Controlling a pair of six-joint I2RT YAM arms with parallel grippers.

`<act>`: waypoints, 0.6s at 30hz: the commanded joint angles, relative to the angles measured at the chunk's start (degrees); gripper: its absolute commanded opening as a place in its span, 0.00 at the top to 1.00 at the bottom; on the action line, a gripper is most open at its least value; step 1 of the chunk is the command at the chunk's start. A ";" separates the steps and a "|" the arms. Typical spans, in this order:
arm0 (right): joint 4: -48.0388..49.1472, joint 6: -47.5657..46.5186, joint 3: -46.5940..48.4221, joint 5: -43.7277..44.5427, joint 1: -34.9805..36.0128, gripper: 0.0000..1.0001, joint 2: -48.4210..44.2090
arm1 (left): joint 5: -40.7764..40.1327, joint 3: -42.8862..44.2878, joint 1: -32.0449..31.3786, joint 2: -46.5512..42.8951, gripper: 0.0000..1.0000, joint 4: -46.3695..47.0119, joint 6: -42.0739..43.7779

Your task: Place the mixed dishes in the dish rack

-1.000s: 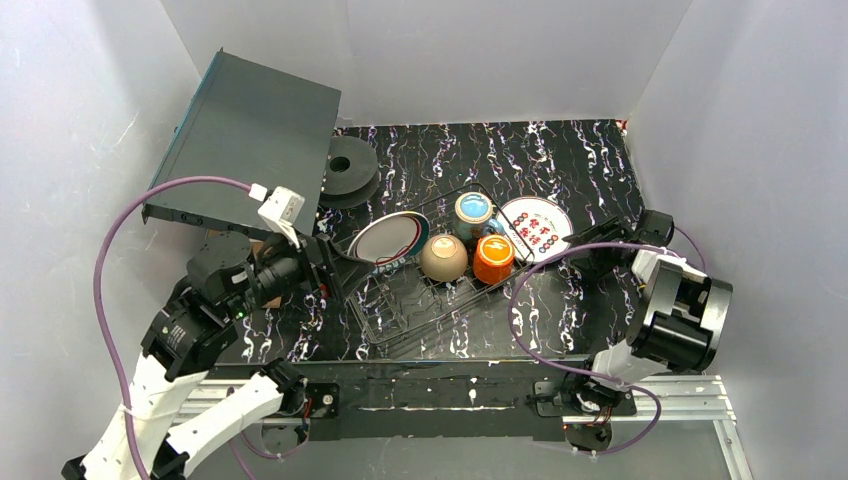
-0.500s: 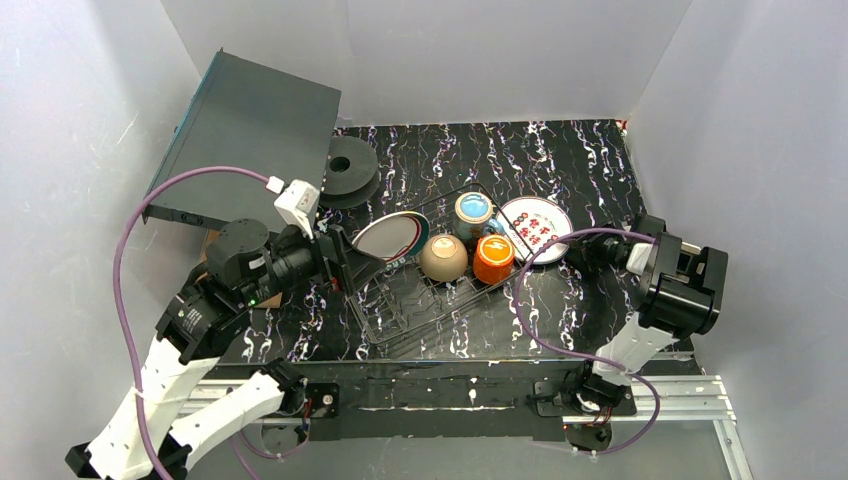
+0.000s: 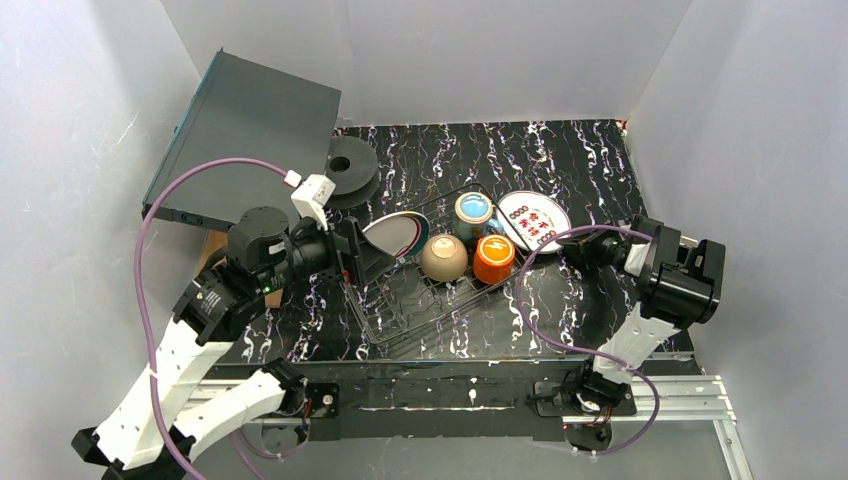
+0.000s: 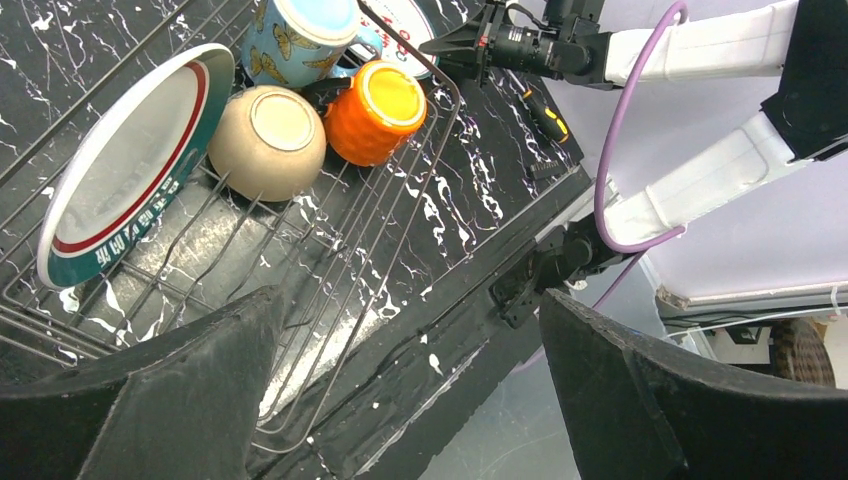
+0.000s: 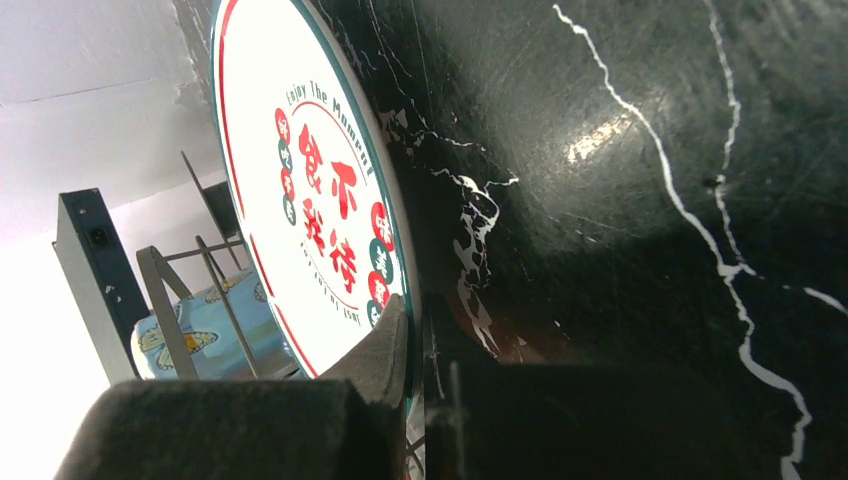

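On the table (image 3: 590, 160), the lettered plate (image 3: 533, 218) is pinched at its rim by the right gripper (image 3: 568, 244), the rack (image 3: 420, 300) just left. The left gripper (image 4: 408, 300) is held open.

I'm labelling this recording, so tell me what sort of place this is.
Most likely a lab test booth, not a kitchen: plain white panel walls box in a black marbled tabletop, and two white robot arms are mounted on a metal rail at its near edge.

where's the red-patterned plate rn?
Top view, right of centre: the red-patterned plate sits just outside the dish rack, beside the blue mug, its near rim pinched by the right gripper.
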 commanded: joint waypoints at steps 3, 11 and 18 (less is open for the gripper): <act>1.90 4.15 1.88 -3.46 -0.27 0.99 -6.02 | 1.64 0.93 -0.02 0.24 0.01 0.61 -0.63; 2.95 11.76 6.78 -5.89 -0.23 0.99 -14.62 | 2.14 0.75 -0.05 1.37 0.01 0.95 -1.59; 11.07 18.06 11.19 -12.55 4.89 0.99 -19.46 | 2.67 0.65 -0.05 2.65 0.01 1.40 -2.75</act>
